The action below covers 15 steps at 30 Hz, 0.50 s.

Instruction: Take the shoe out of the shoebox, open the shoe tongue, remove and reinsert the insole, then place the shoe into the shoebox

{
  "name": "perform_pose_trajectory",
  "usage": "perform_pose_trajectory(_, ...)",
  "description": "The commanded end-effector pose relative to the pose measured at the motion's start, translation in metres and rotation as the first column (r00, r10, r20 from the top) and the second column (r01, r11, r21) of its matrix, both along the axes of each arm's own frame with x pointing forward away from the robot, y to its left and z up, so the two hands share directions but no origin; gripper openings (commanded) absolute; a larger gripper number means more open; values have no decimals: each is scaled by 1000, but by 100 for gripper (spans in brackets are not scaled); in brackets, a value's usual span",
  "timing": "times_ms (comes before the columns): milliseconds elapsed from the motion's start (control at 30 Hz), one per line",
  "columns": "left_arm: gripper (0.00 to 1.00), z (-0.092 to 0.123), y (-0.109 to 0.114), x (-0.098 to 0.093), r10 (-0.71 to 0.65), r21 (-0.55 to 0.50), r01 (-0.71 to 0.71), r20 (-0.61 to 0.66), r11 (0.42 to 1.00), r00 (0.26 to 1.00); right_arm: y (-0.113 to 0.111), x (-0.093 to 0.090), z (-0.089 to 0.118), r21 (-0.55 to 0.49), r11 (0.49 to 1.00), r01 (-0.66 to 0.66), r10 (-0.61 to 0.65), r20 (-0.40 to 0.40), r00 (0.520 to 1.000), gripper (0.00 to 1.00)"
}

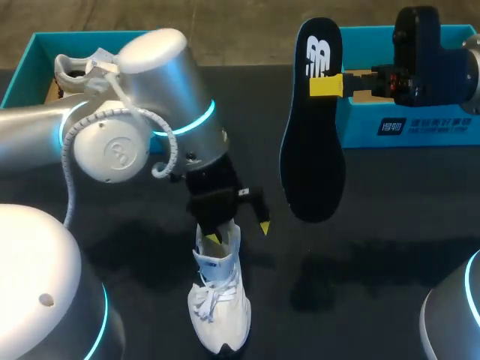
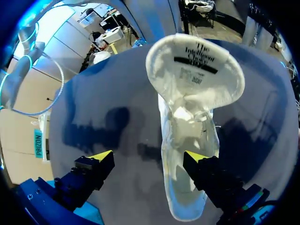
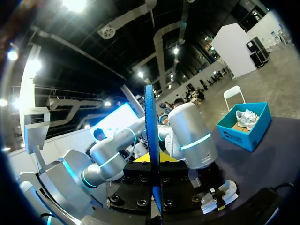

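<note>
As the right tool (image 1: pixel 330 85) is clamped on the dark insole (image 1: pixel 313 127), pinching it from both faces near its narrower end, the insole hangs in the air, clear of the black surface (image 1: pixel 390 225). Its broad end is free. From the right wrist view the insole (image 3: pixel 151 140) shows edge-on, a thin blue line between the fingers.

White shoe (image 1: pixel 218 300) lies on the surface near the front, toe toward the robot and heel opening under the left tool (image 1: pixel 240 232). From the left wrist view the tongue (image 2: pixel 194 70) is folded forward over the laces, its labelled underside showing, and the shoe (image 2: pixel 187 154) is open.

Left tool (image 2: pixel 149 157) is open, jaws spread wide. One finger stands at the side of the shoe's collar; contact cannot be judged. The other finger is over bare surface beside the shoe.

Teal shoebox (image 1: pixel 22 71) sits at the far left corner with a second white shoe (image 1: pixel 75 71) inside. A second teal box (image 1: pixel 420 124) sits at the far right, behind the insole.
</note>
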<state>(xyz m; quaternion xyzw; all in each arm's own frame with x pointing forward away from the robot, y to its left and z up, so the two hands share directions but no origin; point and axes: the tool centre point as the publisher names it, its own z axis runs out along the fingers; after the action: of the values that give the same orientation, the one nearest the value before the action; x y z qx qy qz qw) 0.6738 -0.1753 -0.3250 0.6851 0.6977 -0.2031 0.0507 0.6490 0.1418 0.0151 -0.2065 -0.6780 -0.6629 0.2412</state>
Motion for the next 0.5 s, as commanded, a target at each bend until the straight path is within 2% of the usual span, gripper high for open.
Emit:
perform_pose_trajectory(33,100,24,26,0,50,-158,-50,-4,986,999,1,0,-1,-1,1000,0,0,-1,1000,0)
perform_pose_trajectory(333,100,72,43,4,97,-438,-102,-35,893,995,1,0,-1,-1,1000,0,0,-1,1000,0)
perform_pose_trajectory(400,100,84,45,7,122,-497,-151,-92,854,988,1,0,-1,-1,1000,0,0,-1,1000,0)
perform_pose_trajectory(500,100,84,45,7,122,-497,-151,-92,854,988,1,0,-1,-1,1000,0,0,-1,1000,0)
